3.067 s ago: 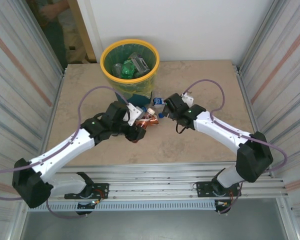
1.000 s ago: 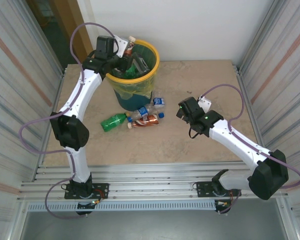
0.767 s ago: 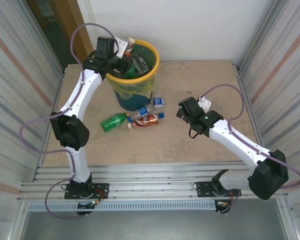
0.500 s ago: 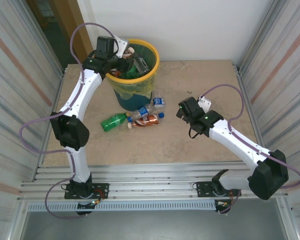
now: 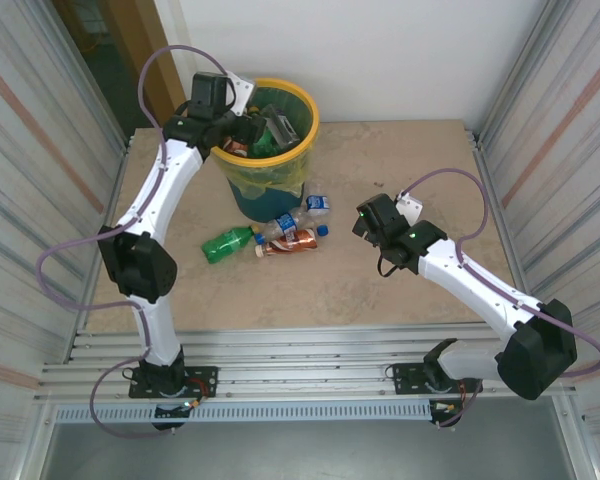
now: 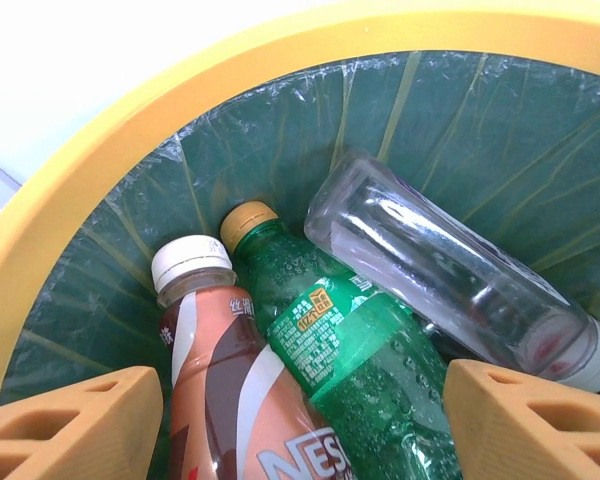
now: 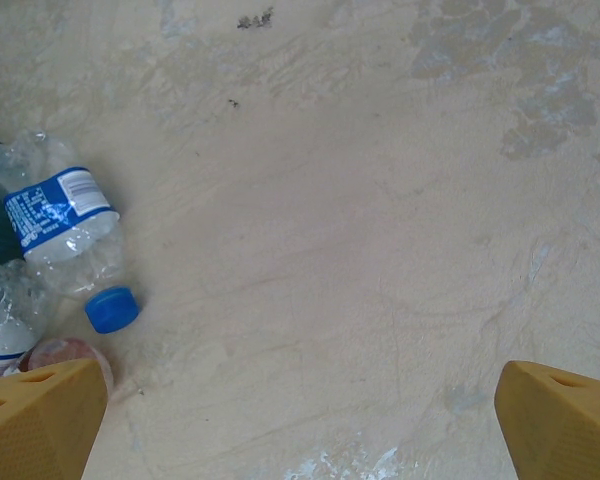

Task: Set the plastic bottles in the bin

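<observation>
My left gripper (image 5: pixel 246 116) hangs open over the left side of the bin (image 5: pixel 311 118). Wide-spread fingers (image 6: pixel 76 423) frame a brown-orange bottle (image 6: pixel 220 390) with a white cap, a green bottle (image 6: pixel 355 360) and a clear one (image 6: pixel 450 275), all lying loose inside the bin (image 6: pixel 100 150). On the table in front of the bin lie a green bottle (image 5: pixel 225 243), a clear blue-labelled bottle (image 5: pixel 286 222), a brown-orange bottle (image 5: pixel 292 241) and a small crushed clear one (image 5: pixel 318 203). My right gripper (image 5: pixel 364 226) is open over bare table, right of them. A blue-capped clear bottle (image 7: pixel 65 225) lies left of the right gripper (image 7: pixel 300 425).
Corrugated metal walls close in the table (image 5: pixel 400 290) on both sides, and a white wall stands behind the bin. The table's right half is bare beige stone. A metal rail runs along the near edge by the arm bases.
The left arm carried a brown-orange bottle from the table up to the bin. In the last second it let go and the bottle dropped inside. The right arm has pulled back and stays still.
</observation>
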You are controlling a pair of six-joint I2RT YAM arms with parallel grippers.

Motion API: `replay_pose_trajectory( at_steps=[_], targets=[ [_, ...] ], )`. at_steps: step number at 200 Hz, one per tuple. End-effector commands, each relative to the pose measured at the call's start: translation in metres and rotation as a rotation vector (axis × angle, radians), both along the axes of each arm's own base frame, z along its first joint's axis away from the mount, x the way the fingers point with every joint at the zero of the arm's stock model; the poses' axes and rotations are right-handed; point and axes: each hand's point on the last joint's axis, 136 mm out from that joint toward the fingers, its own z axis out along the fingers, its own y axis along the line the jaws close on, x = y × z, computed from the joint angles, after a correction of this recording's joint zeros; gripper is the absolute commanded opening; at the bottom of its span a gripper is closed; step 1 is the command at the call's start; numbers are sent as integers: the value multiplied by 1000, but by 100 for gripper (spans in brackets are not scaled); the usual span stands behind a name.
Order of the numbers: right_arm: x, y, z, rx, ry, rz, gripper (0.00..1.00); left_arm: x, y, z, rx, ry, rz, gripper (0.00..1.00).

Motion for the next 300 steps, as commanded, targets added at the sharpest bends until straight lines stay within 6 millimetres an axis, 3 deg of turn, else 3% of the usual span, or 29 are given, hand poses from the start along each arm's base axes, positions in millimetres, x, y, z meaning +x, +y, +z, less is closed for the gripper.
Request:
replay_pose_trajectory(
  at_steps=[1, 31, 63, 79, 126, 170, 206, 265, 300],
  targets=[
    [-4, -8, -5, -9, 21, -32, 98, -15, 9, 41, -24, -92, 2, 75],
    [-2, -7, -6, -8, 31, -13, 98, -35, 11, 62, -70, -138, -13, 77],
    [3, -3, -10, -1, 57, 27, 98, -68, 19, 82, -114, -200, -12, 91],
    [7, 1, -10, 7, 70, 56, 98, -86, 29, 85, -124, -230, 17, 98],
    [28, 17, -14, 46, 99, 179, 98, -139, 64, 83, -163, -316, 133, 99],
    [54, 37, -12, 60, 82, 293, 98, -177, 105, 51, -185, -332, 313, 99],
    [77, 55, -12, 63, 67, 386, 99, -193, 133, 14, -164, -313, 439, 99],
    [113, 79, -28, 49, 85, 479, 98, -191, 141, -25, -195, -289, 509, 99],
    [132, 93, -46, 52, 117, 514, 98, -191, 144, -30, -198, -298, 531, 99]
  ],
)
